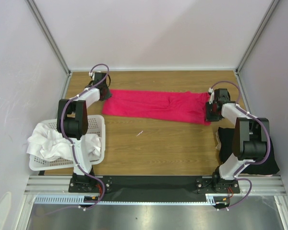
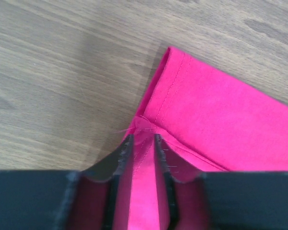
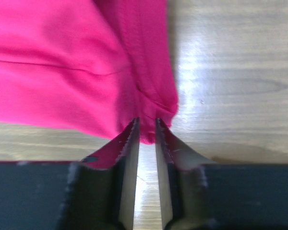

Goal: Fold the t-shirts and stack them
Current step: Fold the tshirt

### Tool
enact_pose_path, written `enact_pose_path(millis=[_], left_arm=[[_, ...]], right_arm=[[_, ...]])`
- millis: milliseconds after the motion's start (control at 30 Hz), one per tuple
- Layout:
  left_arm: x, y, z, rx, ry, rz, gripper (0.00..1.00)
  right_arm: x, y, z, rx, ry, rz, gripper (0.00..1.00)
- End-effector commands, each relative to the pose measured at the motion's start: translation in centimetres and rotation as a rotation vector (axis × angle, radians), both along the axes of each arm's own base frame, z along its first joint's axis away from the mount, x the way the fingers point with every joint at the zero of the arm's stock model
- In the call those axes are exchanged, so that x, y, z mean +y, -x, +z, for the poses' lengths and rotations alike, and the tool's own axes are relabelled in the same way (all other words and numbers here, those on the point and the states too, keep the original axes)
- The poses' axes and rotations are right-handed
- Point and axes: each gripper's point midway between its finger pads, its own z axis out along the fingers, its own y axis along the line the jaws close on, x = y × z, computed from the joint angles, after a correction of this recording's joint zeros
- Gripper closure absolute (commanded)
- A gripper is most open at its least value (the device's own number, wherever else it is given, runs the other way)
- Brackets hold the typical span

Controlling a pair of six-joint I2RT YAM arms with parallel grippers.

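On the table (image 1: 158, 148), pink shirt (image 1: 156, 106) is one long strip, unstacked; left end effector (image 2: 143, 139) and right end effector (image 3: 147, 122) barely parted, gripping nothing.

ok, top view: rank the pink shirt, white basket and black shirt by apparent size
1. white basket and pink shirt: too close to rank. The shirt is longer, the basket deeper.
2. black shirt: looks smallest, but the right arm hides part of it.
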Motion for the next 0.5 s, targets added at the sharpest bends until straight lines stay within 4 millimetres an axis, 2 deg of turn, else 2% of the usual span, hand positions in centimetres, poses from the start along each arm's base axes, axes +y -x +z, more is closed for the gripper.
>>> enact_pose_path(millis=[0,33,100,133,200,300,333,433,467], left_arm=[[0.3,-1.8,3.9,-0.099,-0.047,-0.026,0.71],[0.1,-2.0,4.3,-0.108,-0.062,-0.037,0.63],[-0.1,-2.2,5.1,-0.125,-0.073,-0.049,0.58],[-0.3,-2.5,6.0,-0.142,-0.089,-0.056,0.54],[-0.7,-2.8,6.9,-0.160,-0.108,-0.070,0.48],[-1.9,-3.5,9.6,-0.216,-0.142,-0.112,0.39],[-2.6,-3.8,11.2,-0.251,-0.158,-0.148,0.34],[-6.1,-4.4,13.6,-0.339,-0.152,-0.324,0.21],[-8.0,-4.2,14.0,-0.358,-0.113,-0.418,0.20]], right_arm=[[1.7,-2.7,5.4,-0.147,-0.097,0.037,0.70],[1.9,-3.2,6.2,-0.167,-0.112,0.028,0.69],[2.1,-4.0,7.6,-0.202,-0.123,0.029,0.67],[2.2,-5.1,9.2,-0.239,-0.147,-0.006,0.66],[2.7,-6.3,10.4,-0.267,-0.189,-0.023,0.60],[3.5,-8.3,12.3,-0.304,-0.276,-0.121,0.55],[4.0,-8.9,13.0,-0.316,-0.305,-0.148,0.53],[4.5,-9.8,12.9,-0.302,-0.387,-0.330,0.32],[5.9,-9.8,12.9,-0.284,-0.422,-0.383,0.26]])
